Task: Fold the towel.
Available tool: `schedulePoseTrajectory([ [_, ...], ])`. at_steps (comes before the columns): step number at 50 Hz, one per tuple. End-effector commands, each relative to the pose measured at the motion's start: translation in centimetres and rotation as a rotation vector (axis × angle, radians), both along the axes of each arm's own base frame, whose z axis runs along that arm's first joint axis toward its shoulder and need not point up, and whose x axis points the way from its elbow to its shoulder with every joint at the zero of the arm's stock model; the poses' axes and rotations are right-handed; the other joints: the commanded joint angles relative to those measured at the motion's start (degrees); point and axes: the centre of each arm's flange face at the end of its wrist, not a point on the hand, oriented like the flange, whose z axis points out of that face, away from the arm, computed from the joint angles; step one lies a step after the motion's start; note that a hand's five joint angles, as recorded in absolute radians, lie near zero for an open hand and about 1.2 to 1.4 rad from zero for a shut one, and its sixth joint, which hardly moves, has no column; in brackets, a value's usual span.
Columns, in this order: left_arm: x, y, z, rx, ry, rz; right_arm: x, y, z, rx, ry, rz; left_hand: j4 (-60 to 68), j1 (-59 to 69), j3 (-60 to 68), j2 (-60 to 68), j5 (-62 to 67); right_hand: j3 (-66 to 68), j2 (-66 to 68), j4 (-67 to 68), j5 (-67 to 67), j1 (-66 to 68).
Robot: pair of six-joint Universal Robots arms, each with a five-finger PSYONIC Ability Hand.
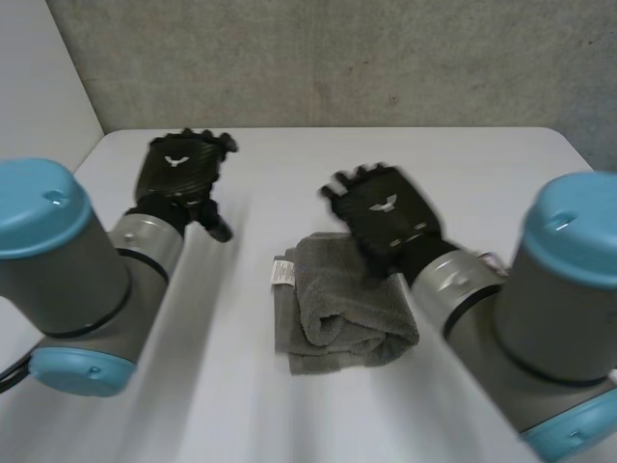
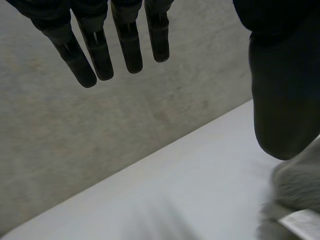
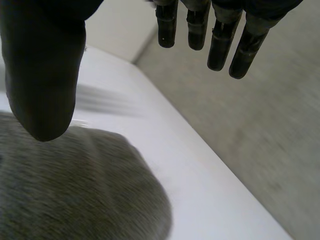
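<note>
Towel (image 1: 337,307) lies folded on the table (image 1: 289,164), label (image 1: 282,272) at its edge. Right hand (image 1: 386,214) hangs above it, fingers straight, empty; left hand (image 1: 181,169), well apart, likewise straight and empty.

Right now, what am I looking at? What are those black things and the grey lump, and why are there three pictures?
It's a robot with two arms, each ending in a black hand. One picture looks down from behind the arms; two come from wrist cameras, looking along each hand's fingers. The left hand is over bare white table. The right hand is above a folded grey towel with a white label. Both hands are open, holding nothing.
</note>
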Motion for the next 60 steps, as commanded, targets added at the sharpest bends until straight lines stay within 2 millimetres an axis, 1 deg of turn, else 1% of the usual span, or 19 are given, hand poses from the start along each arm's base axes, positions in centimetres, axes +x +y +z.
schedulePoseTrajectory([
  [1, -3.8, 1.6, -2.3, 0.063, 0.035, -0.107, -4.2, -3.7, -0.5, 0.146, -0.080, -0.206, -4.38, -4.51, -4.26, -5.00, -13.64, -4.07, -4.55, -4.70, -0.96, -3.25],
  [5, -5.7, 2.9, -5.0, 0.122, 0.013, -0.170, -4.4, -4.3, -1.6, 0.186, -0.073, -0.222, -4.38, -4.51, -4.26, -5.00, -13.64, -4.07, -4.55, -4.70, -0.96, -3.25],
  [7, -6.2, 3.2, -5.8, 0.140, 0.002, -0.191, -4.1, -4.8, -3.7, 0.237, -0.043, -0.226, -4.38, -4.51, -4.26, -5.00, -13.64, -4.07, -4.55, -4.70, -0.96, -3.25],
  [11, -7.4, 4.4, -7.9, 0.181, -0.026, -0.256, -3.7, -5.1, -5.3, 0.276, -0.017, -0.223, -4.38, -4.51, -4.26, -5.00, -13.64, -4.07, -4.55, -4.70, -0.96, -3.25],
  [20, -7.2, 4.9, -9.3, 0.219, -0.065, -0.258, -2.7, -5.7, -9.2, 0.367, 0.026, -0.172, -4.05, -4.18, -3.93, -4.66, -13.30, -4.07, -4.55, -4.70, -0.96, -3.25],
  [32, -6.3, 4.9, -10.8, 0.229, -0.150, -0.243, -1.9, -6.4, -9.8, 0.374, 0.018, -0.138, -4.05, -4.18, -3.93, -4.66, -13.30, -4.07, -4.55, -4.70, -0.96, -3.25],
  [37, -6.3, 4.9, -10.3, 0.196, -0.175, -0.248, -1.9, -6.3, -9.6, 0.379, 0.023, -0.138, -4.21, -4.35, -4.09, -4.83, -13.47, -4.07, -4.55, -4.70, -0.96, -3.25],
  [40, -6.6, 5.0, -9.1, 0.170, -0.160, -0.254, -2.0, -6.3, -8.3, 0.348, 0.008, -0.144, -4.21, -4.35, -4.09, -4.83, -13.47, -4.07, -4.55, -4.70, -0.96, -3.25],
  [41, -6.6, 5.0, -9.0, 0.169, -0.160, -0.254, -2.3, -6.4, -6.3, 0.301, -0.018, -0.150, -4.21, -4.35, -4.09, -4.83, -13.47, -4.07, -4.55, -4.70, -0.96, -3.25],
  [42, -6.5, 5.0, -7.7, 0.147, -0.145, -0.247, -2.7, -6.4, -3.7, 0.238, -0.057, -0.158, -4.38, -4.51, -4.26, -4.99, -13.64, -4.07, -4.55, -4.70, -0.96, -3.25],
  [45, -5.8, 4.9, -3.4, 0.069, -0.094, -0.210, -2.9, -6.1, -1.9, 0.196, -0.087, -0.164, -4.88, -5.02, -4.76, -5.50, -14.14, -4.07, -4.55, -4.70, -0.96, -3.25],
  [46, -5.3, 4.7, -1.3, 0.028, -0.064, -0.185, -3.3, -5.8, 0.3, 0.144, -0.121, -0.181, -6.05, -6.18, -5.93, -6.67, -15.31, -4.07, -4.55, -4.70, -0.96, -3.25],
  [47, -5.3, 4.7, -1.3, 0.028, -0.064, -0.185, -3.8, -5.5, 2.3, 0.098, -0.158, -0.206, -6.06, -6.20, -5.94, -6.68, -15.32, -4.07, -4.55, -4.70, -0.96, -3.25],
  [48, -4.4, 4.3, 0.7, -0.013, -0.033, -0.151, -3.8, -5.5, 2.3, 0.097, -0.158, -0.206, -6.73, -6.86, -6.61, -7.34, -15.99, -4.07, -4.55, -4.70, -0.96, -3.25],
  [49, -4.4, 4.3, 0.7, -0.013, -0.032, -0.150, -4.4, -5.4, 4.1, 0.058, -0.197, -0.243, -6.74, -6.87, -6.62, -7.35, -15.99, -4.07, -4.55, -4.70, -0.96, -3.25],
  [50, -3.3, 3.7, 2.7, -0.056, -0.007, -0.111, -5.2, -5.3, 5.8, 0.018, -0.231, -0.285, -6.90, -7.04, -6.78, -7.52, -16.16, -4.07, -4.55, -4.70, -0.96, -3.25],
  [51, -2.1, 3.3, 4.6, -0.096, 0.020, -0.078, -5.2, -5.3, 5.8, 0.017, -0.231, -0.285, -7.24, -7.37, -7.12, -7.85, -16.50, -4.07, -4.55, -4.70, -0.96, -3.25],
  [54, 0.1, 2.8, 6.7, -0.128, 0.041, -0.021, -7.2, -5.6, 8.1, -0.047, -0.274, -0.369, -7.24, -7.37, -7.12, -7.85, -16.50, -4.07, -4.55, -4.70, -0.96, -3.25],
  [60, 1.6, 3.1, 6.7, -0.095, 0.022, 0.011, -9.3, -5.6, 9.0, -0.062, -0.271, -0.445, -7.41, -7.54, -7.29, -8.02, -16.67, -4.07, -4.55, -4.70, -0.96, -3.25],
])
